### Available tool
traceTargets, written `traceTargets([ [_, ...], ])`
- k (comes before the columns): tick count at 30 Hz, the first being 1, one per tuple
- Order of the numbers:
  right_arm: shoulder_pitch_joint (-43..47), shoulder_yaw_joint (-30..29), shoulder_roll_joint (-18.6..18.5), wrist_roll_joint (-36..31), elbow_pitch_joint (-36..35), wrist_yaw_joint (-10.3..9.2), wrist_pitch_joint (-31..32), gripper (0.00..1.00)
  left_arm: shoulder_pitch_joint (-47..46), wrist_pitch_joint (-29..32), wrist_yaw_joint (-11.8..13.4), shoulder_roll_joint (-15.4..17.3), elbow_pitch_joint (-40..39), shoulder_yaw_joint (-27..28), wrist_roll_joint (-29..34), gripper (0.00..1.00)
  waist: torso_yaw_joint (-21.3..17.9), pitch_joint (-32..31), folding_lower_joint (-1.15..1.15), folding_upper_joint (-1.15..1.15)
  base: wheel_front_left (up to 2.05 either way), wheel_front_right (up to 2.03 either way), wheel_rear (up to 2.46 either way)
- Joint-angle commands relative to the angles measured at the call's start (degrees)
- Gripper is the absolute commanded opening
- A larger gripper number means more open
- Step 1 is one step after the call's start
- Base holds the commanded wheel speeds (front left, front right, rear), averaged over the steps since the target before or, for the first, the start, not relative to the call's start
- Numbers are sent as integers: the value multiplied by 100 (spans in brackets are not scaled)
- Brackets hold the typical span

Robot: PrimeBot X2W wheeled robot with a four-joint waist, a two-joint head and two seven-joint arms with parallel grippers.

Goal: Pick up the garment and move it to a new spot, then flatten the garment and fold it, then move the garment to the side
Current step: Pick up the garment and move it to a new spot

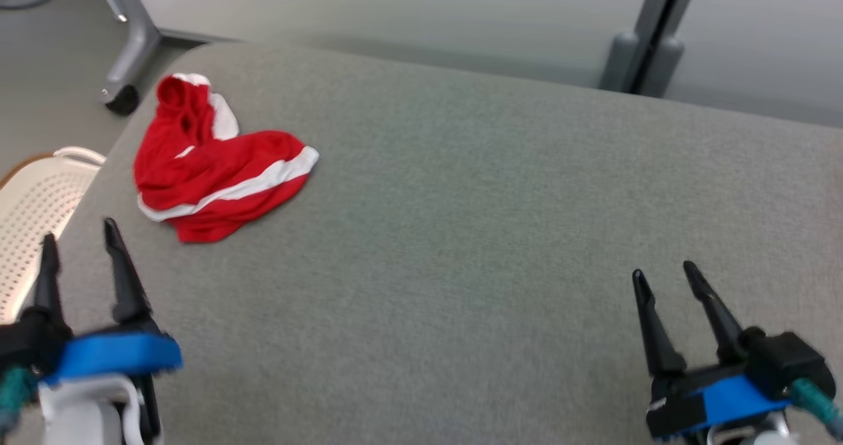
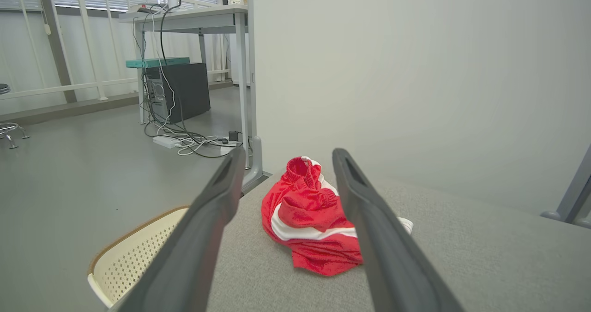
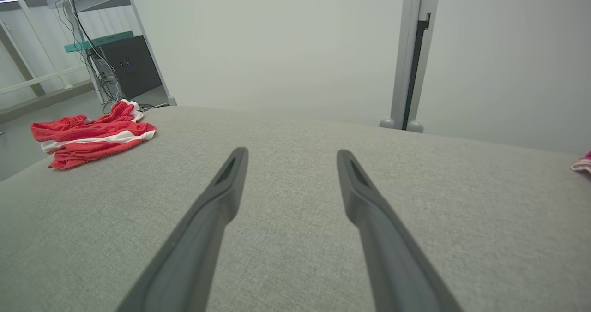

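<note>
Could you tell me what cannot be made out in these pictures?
- Red shorts: bunched, so their underside and full shape are hidden; in the left wrist view a finger covers their right part.
- Pink-striped item: cut off by the right wrist view's edge.
- Perforated basket: cut off at the head view's left.

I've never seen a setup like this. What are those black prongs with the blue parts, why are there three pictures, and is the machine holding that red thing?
The prongs are the fingers of a two-armed robot. The top picture comes from a camera on its head: the left gripper and the right gripper hover over a grey padded surface. The other two pictures come from cameras on each wrist, looking along that arm's own fingers. The red thing is a crumpled red and white garment, lying near the surface's far left corner. Nothing is held: both pairs of fingers are spread open and empty. A cream perforated basket stands beside the surface.
</note>
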Motion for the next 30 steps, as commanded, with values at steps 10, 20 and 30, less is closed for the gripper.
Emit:
traceTargets([
  [10, -372, -305, -378, -215, -784, 2, 248, 100, -1910, -14, -87, 712, 770, 512, -191, 100, -787, 1091, -1, -1, 0, 0, 0],
  [20, -421, -602, -685, -266, -1682, 1, 477, 100, -3286, 295, -179, 1358, 2508, 517, -256, 100, -1138, 2146, -1, -1, 0, 0, 0],
  [30, -468, -644, -738, -237, -1865, 1, 558, 100, -3792, 1198, -365, 1575, 4053, 285, -352, 100, -1072, 2308, -1, -1, 0, 0, 0],
])
